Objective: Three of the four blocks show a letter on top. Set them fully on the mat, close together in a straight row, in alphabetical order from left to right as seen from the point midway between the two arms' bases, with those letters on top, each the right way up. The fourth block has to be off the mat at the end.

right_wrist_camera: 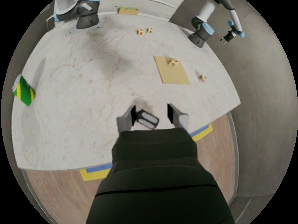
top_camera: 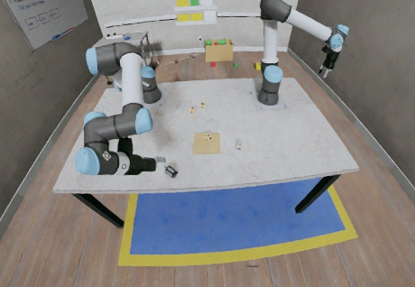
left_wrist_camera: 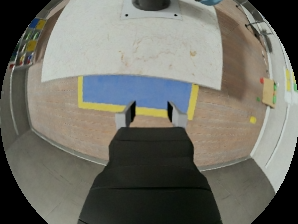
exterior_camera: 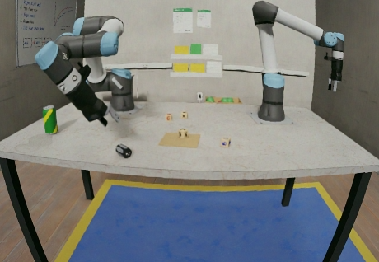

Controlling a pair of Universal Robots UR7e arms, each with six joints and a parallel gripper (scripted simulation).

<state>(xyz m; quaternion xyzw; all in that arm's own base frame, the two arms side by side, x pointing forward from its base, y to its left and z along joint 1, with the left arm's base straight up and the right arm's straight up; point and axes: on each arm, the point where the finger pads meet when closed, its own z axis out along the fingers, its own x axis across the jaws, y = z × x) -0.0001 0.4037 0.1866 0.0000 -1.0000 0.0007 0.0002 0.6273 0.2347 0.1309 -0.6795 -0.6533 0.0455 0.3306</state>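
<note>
Block (top_camera: 207,136) (exterior_camera: 183,133) (right_wrist_camera: 173,62) number one's on your mat (top_camera: 200,149) (exterior_camera: 169,141) (right_wrist_camera: 172,76), but your other three blocks (top_camera: 239,145) (exterior_camera: 225,142) (right_wrist_camera: 202,78) are off it on the table (top_camera: 293,133) (exterior_camera: 288,146) (left_wrist_camera: 150,45) (right_wrist_camera: 75,100). Your left gripper (top_camera: 323,72) (exterior_camera: 332,86) (left_wrist_camera: 151,107) and right gripper (top_camera: 163,162) (exterior_camera: 109,120) (right_wrist_camera: 151,110) both have fingers spread wide.

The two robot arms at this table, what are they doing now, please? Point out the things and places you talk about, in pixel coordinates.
Neither arm is handling anything: the left gripper (top_camera: 323,72) (exterior_camera: 333,87) (left_wrist_camera: 151,107) (right_wrist_camera: 221,42) and the right gripper (top_camera: 162,162) (exterior_camera: 109,119) (right_wrist_camera: 151,110) are both open, away from the blocks. One lettered block (top_camera: 207,136) (exterior_camera: 183,133) (right_wrist_camera: 173,63) sits on the tan mat (top_camera: 200,148) (exterior_camera: 173,142) (right_wrist_camera: 175,77); three other blocks (top_camera: 239,146) (exterior_camera: 225,142) (right_wrist_camera: 202,78) lie off it, on the table (top_camera: 289,142) (exterior_camera: 264,142) (left_wrist_camera: 100,45) (right_wrist_camera: 65,115). So the row of three letters is not made.
</note>
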